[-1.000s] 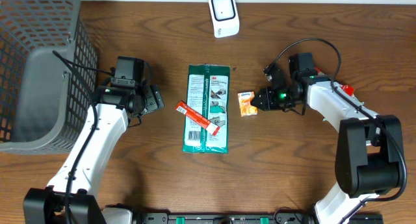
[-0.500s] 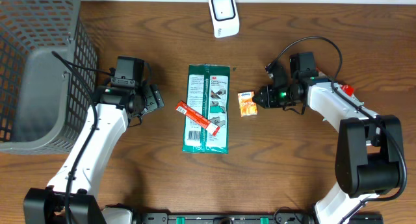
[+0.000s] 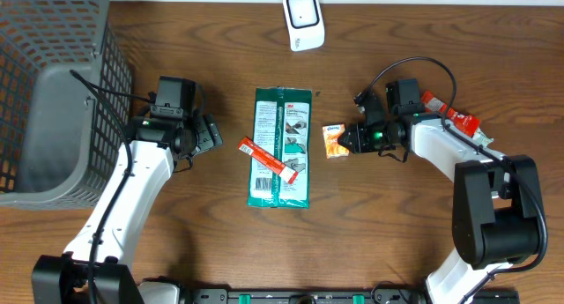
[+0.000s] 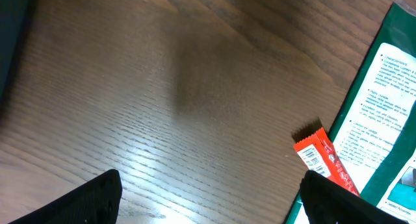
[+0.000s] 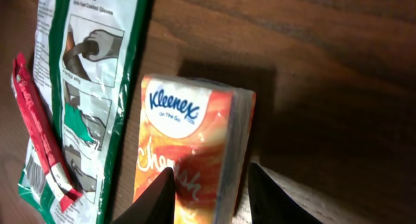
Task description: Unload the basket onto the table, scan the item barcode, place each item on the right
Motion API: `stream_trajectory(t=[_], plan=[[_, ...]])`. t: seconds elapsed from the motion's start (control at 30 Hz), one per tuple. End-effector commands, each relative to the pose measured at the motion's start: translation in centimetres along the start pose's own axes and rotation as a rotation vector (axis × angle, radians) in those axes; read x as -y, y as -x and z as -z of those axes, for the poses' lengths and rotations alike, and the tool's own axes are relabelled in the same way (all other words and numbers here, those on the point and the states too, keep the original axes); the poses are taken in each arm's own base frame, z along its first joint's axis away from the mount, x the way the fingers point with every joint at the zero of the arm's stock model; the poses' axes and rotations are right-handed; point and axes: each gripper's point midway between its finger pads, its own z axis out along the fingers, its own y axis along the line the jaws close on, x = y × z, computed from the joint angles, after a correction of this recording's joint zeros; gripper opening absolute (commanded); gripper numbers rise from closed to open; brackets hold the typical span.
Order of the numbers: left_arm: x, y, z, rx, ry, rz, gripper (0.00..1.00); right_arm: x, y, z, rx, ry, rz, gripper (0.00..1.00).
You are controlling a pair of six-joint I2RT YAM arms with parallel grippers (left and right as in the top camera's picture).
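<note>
A small orange Kleenex tissue pack (image 3: pixel 334 139) lies flat on the wooden table, right of a green 3M glove packet (image 3: pixel 282 147). My right gripper (image 3: pixel 347 137) sits at the pack's right end, jaws partly open. In the right wrist view the Kleenex pack (image 5: pixel 188 146) fills the centre; the right gripper (image 5: pixel 211 182) straddles its right edge, one fingertip (image 5: pixel 159 198) over the orange face, the other on the table side. A white scanner (image 3: pixel 302 20) stands at the back. My left gripper (image 3: pixel 210 133) is open and empty, left of a red sachet (image 3: pixel 264 156).
A grey mesh basket (image 3: pixel 53 92) fills the far left. A red-orange packet (image 3: pixel 448 115) lies behind the right arm. The left wrist view shows bare wood under the left gripper (image 4: pixel 208 204), with the red sachet (image 4: pixel 322 159) and green packet (image 4: pixel 383 133) at right.
My right gripper has come down a little at the Kleenex pack, and its arm has uncovered more of the red-orange packet. The pack and the left arm have stayed put.
</note>
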Motion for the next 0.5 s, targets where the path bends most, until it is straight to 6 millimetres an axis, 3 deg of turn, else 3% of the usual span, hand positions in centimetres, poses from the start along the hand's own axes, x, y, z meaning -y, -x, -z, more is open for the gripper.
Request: stream_trajectory(t=[0.0, 0.33, 0.47], plan=[[-0.08, 0.38, 0.08, 0.007, 0.007, 0.005, 0.89, -0.51, -0.08, -0.16, 0.009, 0.006, 0.014, 0.31], [-0.08, 0.38, 0.08, 0.007, 0.007, 0.005, 0.88, -0.11, -1.0, -0.9, 0.022, 0.009, 0.009, 0.3], [-0.08, 0.38, 0.08, 0.007, 0.007, 0.005, 0.89, -0.32, -0.65, -0.84, 0.034, 0.012, 0.02, 0.12]])
